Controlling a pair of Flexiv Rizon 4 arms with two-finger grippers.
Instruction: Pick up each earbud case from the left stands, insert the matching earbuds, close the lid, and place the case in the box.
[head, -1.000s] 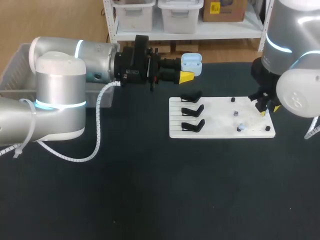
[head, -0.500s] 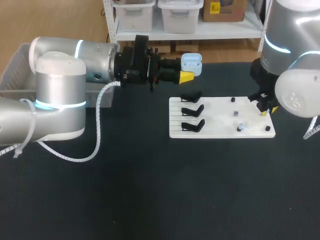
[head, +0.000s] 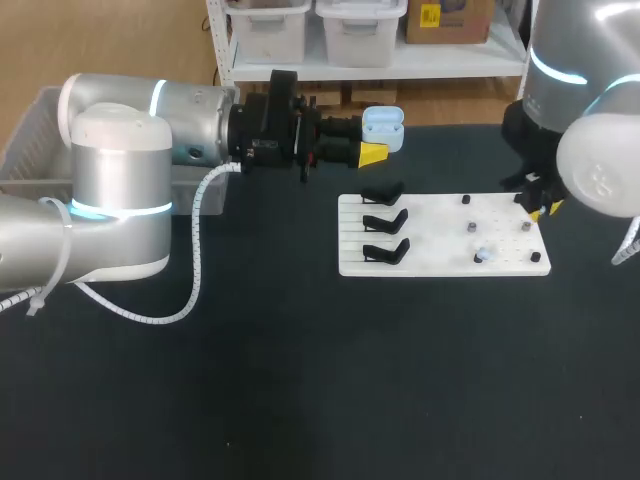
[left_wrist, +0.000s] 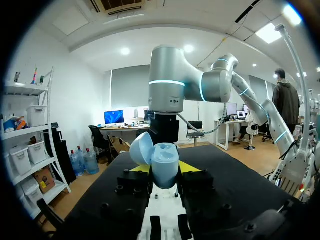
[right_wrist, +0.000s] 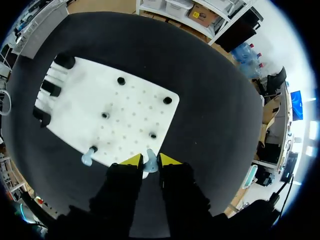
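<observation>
Two loads are held: the left pincer (left_wrist: 165, 167) is closed around the open blue earbud case (left_wrist: 162, 155), lid up. The right pincer (right_wrist: 150, 160) pinches a pale earbud (right_wrist: 148, 166) between its tips, with the white board (right_wrist: 135, 117) just ahead.

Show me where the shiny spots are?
Head view: light gleams off the silver left arm. Left wrist view: the blue case in the left gripper is softly lit, no glare. Right wrist view: white board brightest, right gripper dark.
</observation>
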